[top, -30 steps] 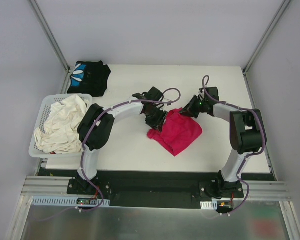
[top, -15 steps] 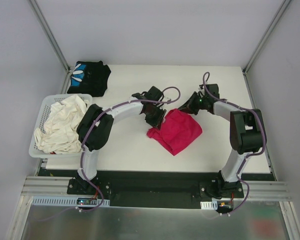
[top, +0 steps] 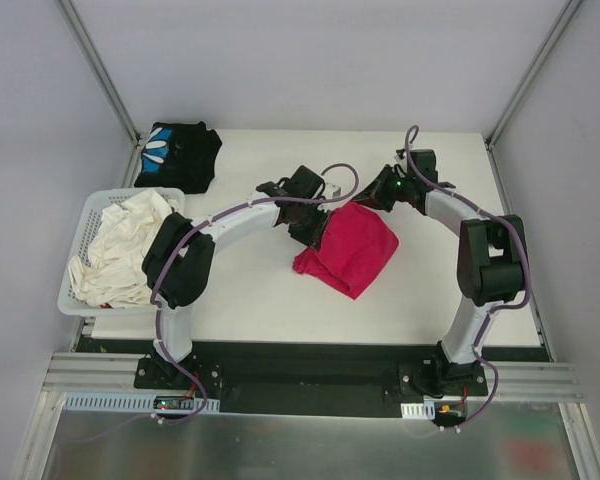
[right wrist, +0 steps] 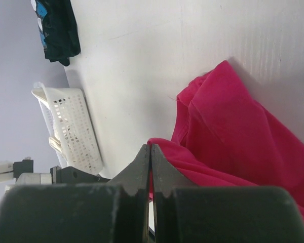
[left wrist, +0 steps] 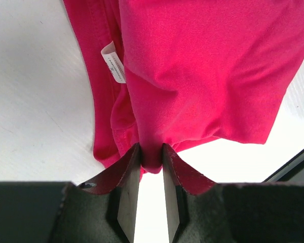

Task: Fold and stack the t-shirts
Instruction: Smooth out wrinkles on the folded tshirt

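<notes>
1 plain magenta-red soft cloth t-shirt lies bunched and doubled over mid-table, white label showing, and 1 black cloth t-shirt with a blue-and-white print sits folded at the far-left corner.

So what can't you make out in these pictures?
Top view: the left gripper and right gripper cover the far corners of the magenta-red cloth t-shirt.
Left wrist view: its white label is too small to read.
Top view: the black cloth t-shirt shows a print too small to read.
Top view: cream cloths hide the bottom of the white plastic lattice basket.
</notes>
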Motion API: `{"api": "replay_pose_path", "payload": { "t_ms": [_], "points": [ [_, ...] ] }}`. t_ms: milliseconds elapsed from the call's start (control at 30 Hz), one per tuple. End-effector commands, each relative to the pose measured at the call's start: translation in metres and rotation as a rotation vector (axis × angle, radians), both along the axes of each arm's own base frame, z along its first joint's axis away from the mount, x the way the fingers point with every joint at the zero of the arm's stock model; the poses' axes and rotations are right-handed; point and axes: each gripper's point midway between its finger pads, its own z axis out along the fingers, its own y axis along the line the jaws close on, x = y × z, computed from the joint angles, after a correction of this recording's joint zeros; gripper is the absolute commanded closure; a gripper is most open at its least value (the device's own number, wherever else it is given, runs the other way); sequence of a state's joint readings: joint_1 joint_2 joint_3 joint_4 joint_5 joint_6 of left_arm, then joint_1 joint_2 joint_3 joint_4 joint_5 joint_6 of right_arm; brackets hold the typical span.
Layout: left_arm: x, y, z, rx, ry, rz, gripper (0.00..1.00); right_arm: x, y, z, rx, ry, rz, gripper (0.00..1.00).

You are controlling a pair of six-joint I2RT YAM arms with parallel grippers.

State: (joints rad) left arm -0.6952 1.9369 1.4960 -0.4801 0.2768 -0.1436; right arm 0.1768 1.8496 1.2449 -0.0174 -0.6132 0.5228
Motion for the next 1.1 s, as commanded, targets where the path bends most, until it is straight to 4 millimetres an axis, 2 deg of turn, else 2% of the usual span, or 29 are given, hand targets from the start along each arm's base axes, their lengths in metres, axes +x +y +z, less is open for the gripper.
{"api": "replay_pose_path", "payload": {
  "t_ms": [0,200,667,933,1067],
  "points": [
    [0.001,-0.003,0.020,-0.019,-0.051,0.000,0.77,0.010,0.007,0.003,-0.002,-0.007,0.007,0.99],
    [0.004,-0.001,0.026,-0.019,-0.071,0.009,0.76,0.018,0.014,-0.011,-0.006,0.019,0.012,0.99],
    [0.006,0.003,0.029,-0.009,-0.087,0.034,0.77,0.027,0.028,-0.017,-0.008,0.028,0.033,0.99],
    [0.007,0.008,0.030,0.008,-0.107,0.046,0.77,0.033,0.035,-0.013,-0.008,0.019,0.038,0.99],
    [0.005,0.008,0.030,0.006,-0.100,0.047,0.77,0.032,0.039,-0.021,-0.020,0.032,0.048,0.99]
  ]
}}
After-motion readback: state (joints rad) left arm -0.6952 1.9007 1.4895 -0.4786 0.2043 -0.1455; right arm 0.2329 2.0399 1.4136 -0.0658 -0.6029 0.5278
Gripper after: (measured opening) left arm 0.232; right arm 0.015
